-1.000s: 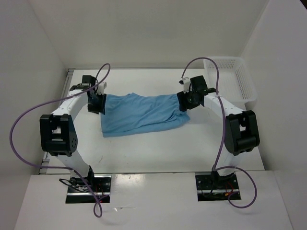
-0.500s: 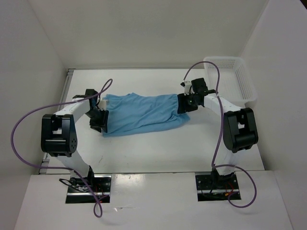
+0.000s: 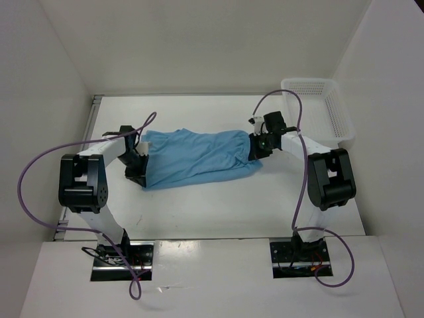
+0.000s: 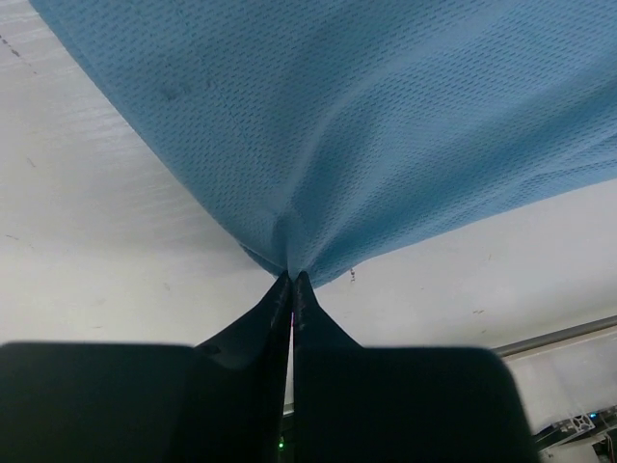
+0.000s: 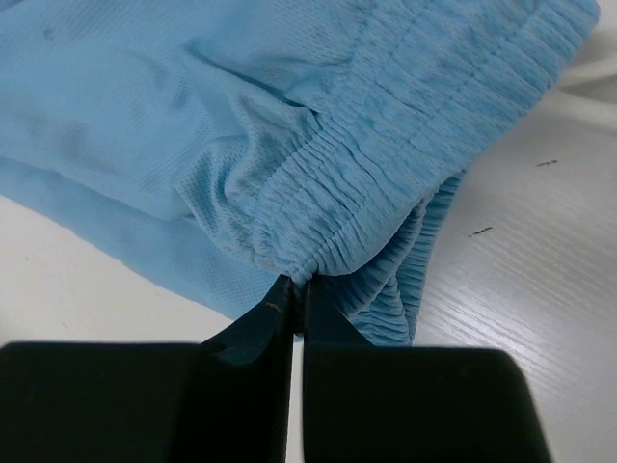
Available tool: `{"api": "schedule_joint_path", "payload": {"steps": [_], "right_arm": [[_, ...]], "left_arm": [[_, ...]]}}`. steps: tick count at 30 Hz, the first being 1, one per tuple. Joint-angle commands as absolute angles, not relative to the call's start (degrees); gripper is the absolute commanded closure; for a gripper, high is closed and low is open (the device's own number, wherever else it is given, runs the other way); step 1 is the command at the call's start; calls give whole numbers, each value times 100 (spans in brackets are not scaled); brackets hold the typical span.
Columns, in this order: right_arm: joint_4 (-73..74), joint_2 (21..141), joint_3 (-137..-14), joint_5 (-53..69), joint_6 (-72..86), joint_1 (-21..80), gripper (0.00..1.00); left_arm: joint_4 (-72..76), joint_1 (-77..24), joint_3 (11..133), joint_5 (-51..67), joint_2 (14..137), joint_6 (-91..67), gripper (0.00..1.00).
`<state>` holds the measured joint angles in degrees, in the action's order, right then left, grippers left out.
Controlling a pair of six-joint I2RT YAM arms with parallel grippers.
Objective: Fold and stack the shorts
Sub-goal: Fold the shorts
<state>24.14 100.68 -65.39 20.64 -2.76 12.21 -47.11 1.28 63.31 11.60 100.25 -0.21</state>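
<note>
- My left gripper [image 3: 137,173] is closed on the near-left corner of the sky-blue shorts [image 3: 199,158].
- In the left wrist view my two black fingers [image 4: 255,328] meet at their tips with a small tuck of the mesh fabric [image 4: 386,125] caught between them. Creases fan out from that pinch.
- My right gripper [image 3: 254,150] is closed too. It nips the gathered elastic waistband [image 5: 386,174] at the right end of the shorts.
- In the right wrist view the ribbed band bunches where my fingers [image 5: 246,333] come together (no gap shows between the tips).
- The shorts lie spread on the white table [image 3: 199,205], roughly in the middle. Their long side runs left to right between my two arms, with the waistband end on my right.
- I cannot tell whether either pinched edge is raised off the table or resting on it.
- A white plastic mesh basket [image 3: 341,122] stands at the far right corner, beyond my right arm and apart from the shorts.
- A purple cable [image 3: 30,172] loops out from my left arm, and another [image 3: 303,192] runs down along my right arm.
</note>
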Motion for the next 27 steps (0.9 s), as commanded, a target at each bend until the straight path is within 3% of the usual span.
{"api": "schedule_joint_path", "payload": {"steps": [1, 5, 10, 19, 27], "right_arm": [[2776, 9853, -6889, 2433, -965, 1039, 100], [3917, 9992, -8056, 4169, -1730, 134, 100], [4859, 10055, -8517, 4526, -2617, -290, 100], [4896, 9729, -6858, 3280, -3507, 702, 100], [4333, 9668, -6355, 2312, -3533, 703, 100]], "left_arm": [[-4878, 158, 6415, 1125, 10055, 0, 97], [-4878, 281, 6416, 932, 10055, 0, 100], [-4878, 457, 6469, 826, 10248, 0, 100], [-4878, 510, 6478, 773, 10354, 0, 100], [-4878, 510, 6311, 712, 10354, 0, 100]]}}
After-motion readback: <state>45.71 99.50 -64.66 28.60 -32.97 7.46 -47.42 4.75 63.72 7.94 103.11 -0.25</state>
